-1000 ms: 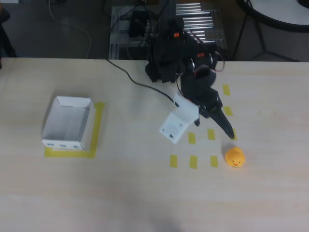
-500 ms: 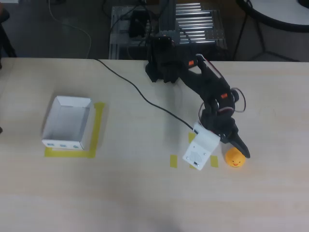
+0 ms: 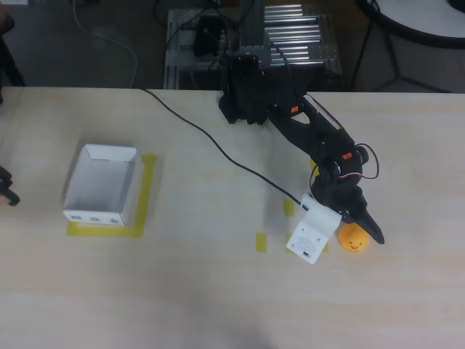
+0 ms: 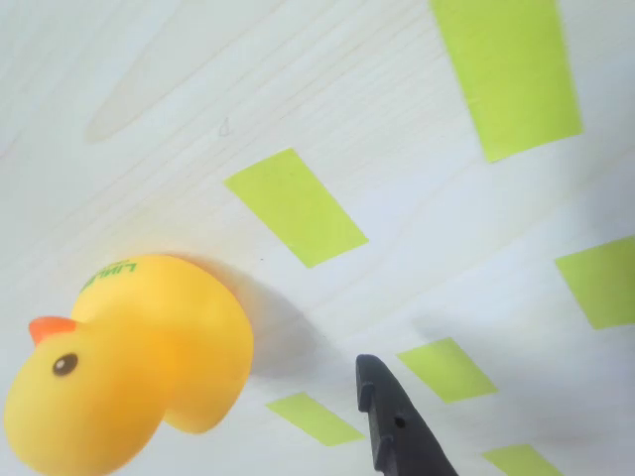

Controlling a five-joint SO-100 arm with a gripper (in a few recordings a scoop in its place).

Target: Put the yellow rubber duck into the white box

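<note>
The yellow rubber duck [image 3: 353, 238] stands on the pale wooden table at the right, among small yellow tape marks. My gripper [image 3: 365, 231] has come down right at it and is open. One black finger [image 3: 372, 227] lies along the duck's right side, and the white wrist camera block [image 3: 312, 233] sits just to its left. In the wrist view the duck [image 4: 129, 367] is close at the lower left, with one black fingertip [image 4: 394, 424] to its right and a gap between them. The white box [image 3: 102, 185] stands open-topped and empty far to the left.
A yellow tape outline [image 3: 147, 190] frames the box. Several yellow tape rectangles [image 3: 260, 242] mark the table near the duck. A black cable [image 3: 211, 144] runs across the table from the far edge to the white wrist camera block.
My arm has stretched forward and to the right and dropped, taking the gripper from above the tape marks down to the duck's side. The duck and the box have stayed where they were.
</note>
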